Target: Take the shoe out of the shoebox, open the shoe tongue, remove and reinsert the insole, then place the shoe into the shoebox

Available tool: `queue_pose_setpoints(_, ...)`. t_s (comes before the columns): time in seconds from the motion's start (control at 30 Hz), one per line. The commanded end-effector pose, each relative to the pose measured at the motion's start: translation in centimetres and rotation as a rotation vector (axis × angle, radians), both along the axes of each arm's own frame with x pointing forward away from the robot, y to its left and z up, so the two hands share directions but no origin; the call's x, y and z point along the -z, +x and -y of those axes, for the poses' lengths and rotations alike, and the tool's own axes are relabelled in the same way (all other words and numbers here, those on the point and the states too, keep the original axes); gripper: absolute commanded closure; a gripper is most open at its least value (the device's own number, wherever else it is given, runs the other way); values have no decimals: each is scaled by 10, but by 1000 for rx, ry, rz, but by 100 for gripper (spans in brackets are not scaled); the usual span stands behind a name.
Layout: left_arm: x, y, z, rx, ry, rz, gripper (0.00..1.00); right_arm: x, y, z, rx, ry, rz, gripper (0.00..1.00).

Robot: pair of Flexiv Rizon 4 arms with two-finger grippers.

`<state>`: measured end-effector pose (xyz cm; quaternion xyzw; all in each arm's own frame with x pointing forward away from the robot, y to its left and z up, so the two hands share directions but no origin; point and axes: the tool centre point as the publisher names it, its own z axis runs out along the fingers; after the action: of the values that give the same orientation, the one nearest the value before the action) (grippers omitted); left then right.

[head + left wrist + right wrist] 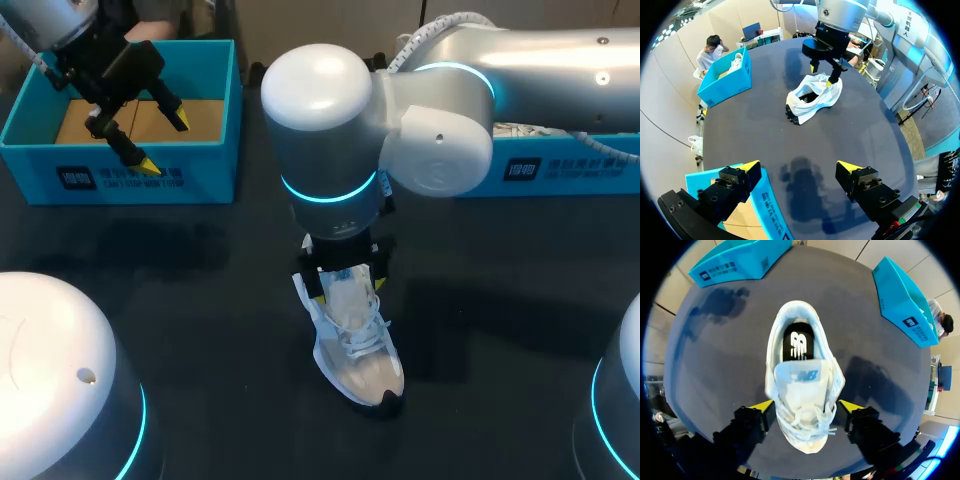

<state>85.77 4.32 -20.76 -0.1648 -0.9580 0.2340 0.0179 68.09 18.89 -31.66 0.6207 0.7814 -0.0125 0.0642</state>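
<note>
Dark matte table [200, 300], round-edged in the wrist views. The shoe [355, 340] stands upright near mid-table, well apart from the open blue shoebox [130, 180] at far left; a second blue box [560, 175] sits far right. The right gripper [806, 405] hangs over the laced midfoot, fingers spread to either side and gripping nothing — contact with the upper can't be confirmed. The left gripper [166, 142] is released and empty, above the shoebox's near wall.

Risks, as judged: the tongue [804, 377] lies down over the throat, with the laces [805, 420] crossing just ahead of it. A pinch that lands on laces rather than tongue would likely drag the light shoe across the smooth top, or tip it. Nothing braces the heel.

Materials: white upper, soft-looking and collapsible, part mesh. The black insole [798, 345] lies flat in the heel and looks thin and floppy. Box walls are rigid card — sharp-cornered.
</note>
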Motion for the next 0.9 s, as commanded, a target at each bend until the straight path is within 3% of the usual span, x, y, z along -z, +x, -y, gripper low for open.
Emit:
queue_pose_setpoints(0.03, 0, -1, 0, 0, 2, 1, 0, -17, -14, 4, -18, -6, 3, 44)
queue_pose_setpoints(0.23, 0, -1, 0, 0, 2, 1, 0, -30, -34, 4, -47, 13, 27, 53)
queue_pose_setpoints(0.37, 0, -1, 0, 0, 2, 1, 0, -34, -35, 1, -85, 8, 44, 58)
queue_pose_setpoints(0.67, 0, -1, 0, 0, 2, 1, 0, -8, 1, -1, -161, 6, 43, 58)
queue_pose_setpoints(0.9, 0, -1, 0, 0, 2, 1, 0, 20, 24, 1, -183, 41, 32, 64)
